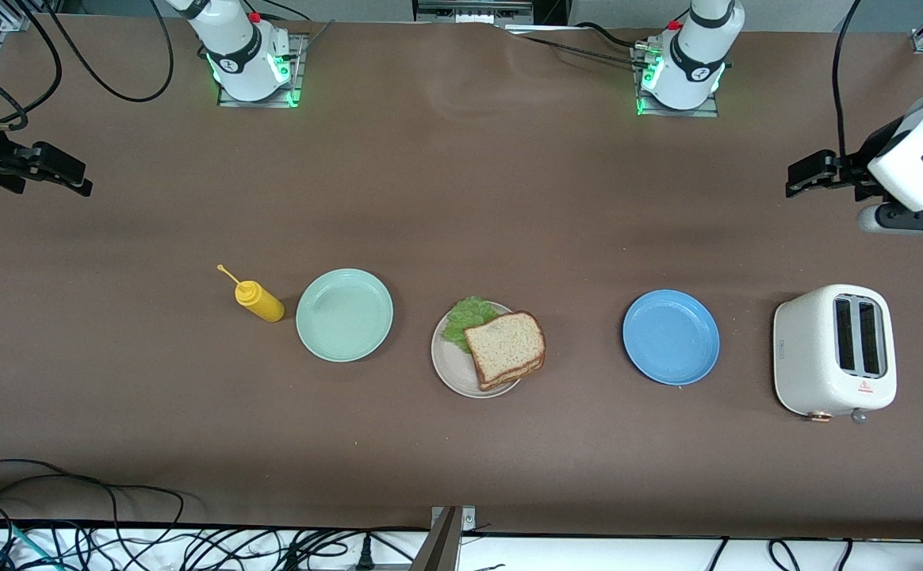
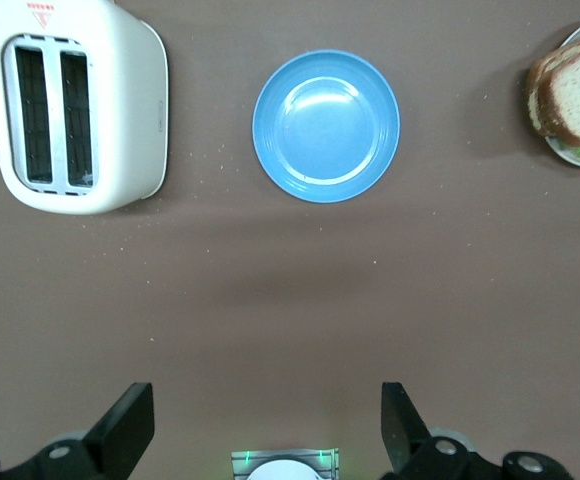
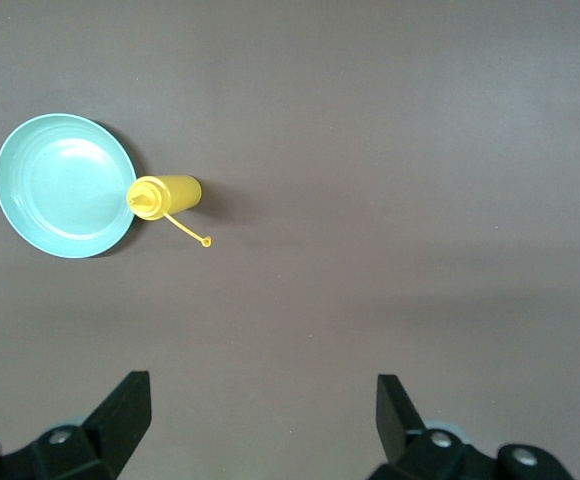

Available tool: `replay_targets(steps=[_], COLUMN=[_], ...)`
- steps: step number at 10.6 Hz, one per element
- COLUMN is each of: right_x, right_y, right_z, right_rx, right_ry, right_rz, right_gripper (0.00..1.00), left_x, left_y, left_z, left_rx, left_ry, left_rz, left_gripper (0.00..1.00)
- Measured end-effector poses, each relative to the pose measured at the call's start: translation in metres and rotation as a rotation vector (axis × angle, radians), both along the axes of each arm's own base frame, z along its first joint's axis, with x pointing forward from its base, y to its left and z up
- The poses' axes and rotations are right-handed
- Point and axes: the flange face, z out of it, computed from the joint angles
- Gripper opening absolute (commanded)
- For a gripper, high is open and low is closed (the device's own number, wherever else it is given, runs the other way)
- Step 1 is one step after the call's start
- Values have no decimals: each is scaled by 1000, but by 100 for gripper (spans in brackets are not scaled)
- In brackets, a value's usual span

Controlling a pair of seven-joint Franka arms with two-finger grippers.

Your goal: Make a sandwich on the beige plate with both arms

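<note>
The sandwich (image 1: 505, 347) lies on the beige plate (image 1: 453, 369) at the middle of the table: two bread slices stacked, with a green lettuce leaf (image 1: 468, 319) sticking out toward the right arm's end. The bread overhangs the plate's rim toward the left arm's end. Part of the sandwich also shows in the left wrist view (image 2: 575, 95). My left gripper (image 1: 796, 181) is open and empty, up over the table's left-arm end (image 2: 267, 400). My right gripper (image 1: 79, 181) is open and empty, up over the right-arm end (image 3: 261, 388). My left arm is moving and my right arm hangs still, both away from the plates.
A mint green plate (image 1: 344, 314) and a yellow squeeze bottle (image 1: 259, 301) lying on its side sit toward the right arm's end. A blue plate (image 1: 671, 337) and a white toaster (image 1: 834, 351) sit toward the left arm's end. Cables run along the table's near edge.
</note>
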Motion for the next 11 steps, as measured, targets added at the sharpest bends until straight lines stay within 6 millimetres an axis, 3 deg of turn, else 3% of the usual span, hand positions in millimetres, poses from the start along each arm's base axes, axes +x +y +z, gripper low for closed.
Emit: replay_targets(steps=[6, 11], right_x=[0, 0], right_y=[0, 0], right_z=[0, 0], right_rx=[0, 0], right_ry=[0, 0], right_rz=[0, 0], right_gripper=[100, 100], left_x=[8, 11], left_y=[5, 5], left_z=[10, 7], left_rx=[-13, -13], left_ry=[-75, -77], left_rz=[-3, -5], left_gripper=[100, 100])
